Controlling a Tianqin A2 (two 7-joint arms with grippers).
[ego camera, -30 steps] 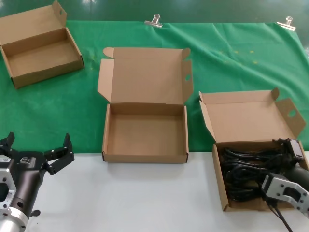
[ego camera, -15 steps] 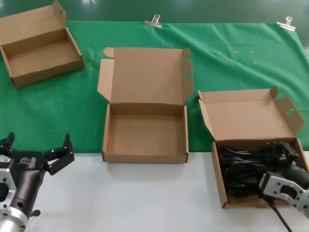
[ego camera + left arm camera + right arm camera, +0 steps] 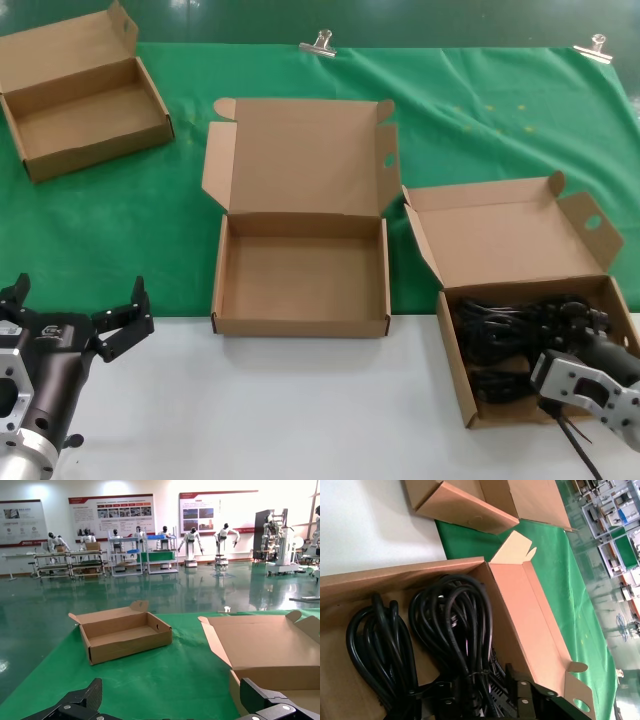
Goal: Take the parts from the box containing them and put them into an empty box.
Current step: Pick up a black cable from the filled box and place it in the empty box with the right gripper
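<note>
Several coiled black power cords [image 3: 500,330] lie in the cardboard box [image 3: 452,350] at the right, its lid [image 3: 510,240] standing open behind. My right gripper [image 3: 585,325] reaches down into this box. In the right wrist view the gripper [image 3: 477,692] has its fingers [image 3: 522,692] either side of a tied bundle of the cords [image 3: 450,615] and is closed on it. The largest box [image 3: 300,275] sits empty at the centre, lid up. My left gripper [image 3: 80,295] is open and empty at the near left, over the white table; it also shows in the left wrist view [image 3: 171,690].
A smaller empty cardboard box [image 3: 85,110] stands at the far left on the green cloth [image 3: 480,130]; it shows in the left wrist view [image 3: 125,632] too. Two metal clips [image 3: 320,42] hold the cloth's far edge. White tabletop [image 3: 300,400] runs along the front.
The box of cords has shifted and turned a little to the left, its lid swinging with it. My right gripper has sunk lower and nearer among the cords. The left arm has not moved.
</note>
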